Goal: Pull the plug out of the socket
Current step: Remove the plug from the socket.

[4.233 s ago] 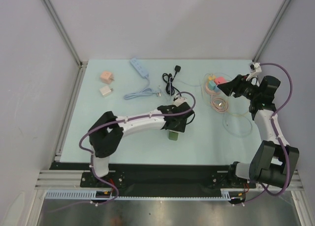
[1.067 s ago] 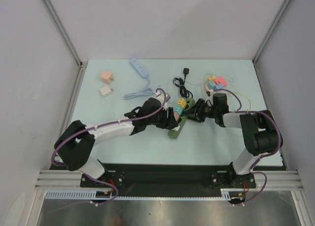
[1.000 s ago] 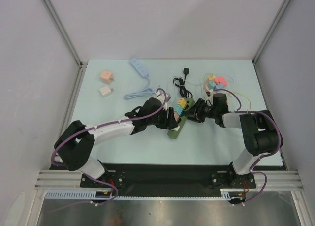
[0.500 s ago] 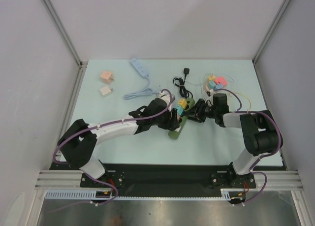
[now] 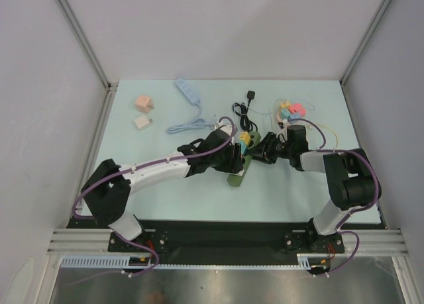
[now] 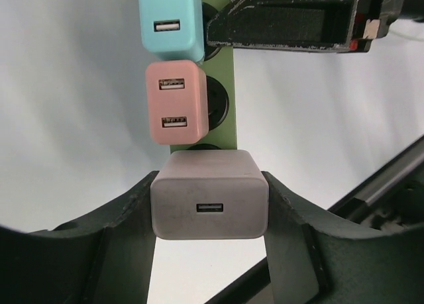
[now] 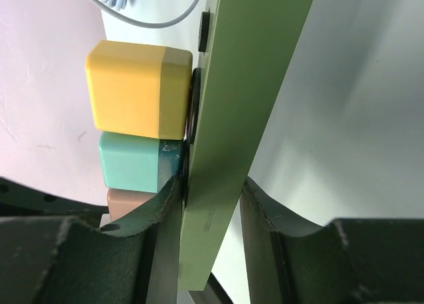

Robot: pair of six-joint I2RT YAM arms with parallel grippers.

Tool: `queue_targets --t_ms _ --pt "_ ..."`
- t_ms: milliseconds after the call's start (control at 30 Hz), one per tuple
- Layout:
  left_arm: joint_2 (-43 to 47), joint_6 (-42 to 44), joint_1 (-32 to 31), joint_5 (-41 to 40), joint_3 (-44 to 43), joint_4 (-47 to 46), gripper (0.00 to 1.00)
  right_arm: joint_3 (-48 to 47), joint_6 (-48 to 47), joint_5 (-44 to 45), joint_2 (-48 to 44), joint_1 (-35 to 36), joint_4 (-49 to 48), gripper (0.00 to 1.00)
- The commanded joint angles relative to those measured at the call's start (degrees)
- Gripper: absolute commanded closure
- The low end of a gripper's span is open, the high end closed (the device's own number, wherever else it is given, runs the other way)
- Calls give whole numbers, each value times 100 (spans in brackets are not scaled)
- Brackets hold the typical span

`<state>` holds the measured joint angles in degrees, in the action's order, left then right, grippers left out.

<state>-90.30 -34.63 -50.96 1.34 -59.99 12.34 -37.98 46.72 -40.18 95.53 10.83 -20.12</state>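
Right, here's the grip: the left gripper [image 6: 209, 216] has its fingers closed snug on the grey plug [image 6: 209, 201], which sits at the end of the row on the green socket strip [image 7: 265, 52], held up off the table. Opposite, the right gripper [image 7: 212, 214] pinches the strip's edge, bracing it. To do this well, I'd judge the pull should go straight out along the pins, no twisting, while the right side holds firm so the strip doesn't shift. The pink plug [image 6: 173, 102] is just beside the grey one, nearly touching, so any sideways drift could knock it. Underneath, a pale mint tabletop [image 5: 285, 191], smooth, likely slippery. Plain white walls [image 5: 218, 32] box it in; a blue power strip [image 5: 187, 91] and a black cable [image 5: 242, 112] lie towards the back
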Motion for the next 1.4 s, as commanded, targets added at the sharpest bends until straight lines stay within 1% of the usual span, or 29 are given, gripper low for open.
queue_targets --t_ms 0,67,100,133,200,233,267,333,367,400,467,533,633,667,700,767,833,900,967,1133,1233,1267,1300,1333,1367 --pt "101 615 -283 -924 -698 979 100 -87 -594 1549 10 -336 -115 100" --pt "-13 598 -309 -786 -717 938 100 -87 -594 1549 19 -336 -124 100" --pt "4 581 -301 -419 -664 807 100 -87 -594 1540 19 -336 -124 100" --pt "30 450 -266 -189 -463 388 100 -78 -594 1531 19 -336 -124 100" --pt "267 195 -143 338 -164 -124 100 -78 -585 1514 19 -345 -141 100" --pt "398 -128 23 810 203 -796 100 -87 -585 1522 19 -353 -141 100" --pt "530 -297 112 989 424 -1125 100 -78 -576 1514 27 -362 -150 100" --pt "908 -770 252 1192 959 -1724 100 -70 -568 1496 27 -371 -159 100" --pt "1022 -921 358 1297 1128 -2213 100 -70 -576 1487 36 -380 -159 100" --pt "1232 -1053 393 1324 1286 -2401 100 -70 -559 1478 28 -389 -168 100" --pt "1374 -1326 499 1351 1595 -2709 100 -70 -559 1470 36 -389 -176 100" --pt "1489 -1379 526 1281 1701 -2711 100 -70 -559 1469 36 -389 -177 100" --pt "1402 -1100 491 913 1421 -2027 100 -70 -567 1478 19 -380 -177 100" --pt "1340 -985 438 581 1289 -1790 100 -61 -567 1487 19 -389 -177 100" --pt "1261 -714 368 351 957 -1265 100 -61 -559 1478 10 -389 -177 100" --pt "946 -493 131 -44 456 -535 100 -61 -559 1478 19 -389 -185 100" --pt "534 -247 -79 -195 120 -199 100 -70 -550 1461 28 -389 -194 100" --pt "295 -89 -256 -520 -301 144 100 -70 -559 1452 36 -380 -194 100" --pt "92 -96 -292 -468 -382 68 100 -70 -559 1434 28 -397 -212 100" --pt "-5 -561 -230 -188 -31 -757 100 -26 -427 1215 27 -441 -396 100" --pt "-75 -799 -186 -187 189 -1118 100 1 -348 943 45 -485 -537 100" --pt "-101 -817 -195 -187 215 -1163 100 1 -348 907 28 -494 -537 98" --pt "-136 -826 -186 -187 259 -1207 100 27 -348 768 -7 -529 -598 89" --pt "-145 -852 -186 -187 285 -1207 100 53 -278 697 -77 -538 -659 85" --pt "-154 -870 -178 -187 312 -1399 100 88 -269 635 -113 -538 -721 80"
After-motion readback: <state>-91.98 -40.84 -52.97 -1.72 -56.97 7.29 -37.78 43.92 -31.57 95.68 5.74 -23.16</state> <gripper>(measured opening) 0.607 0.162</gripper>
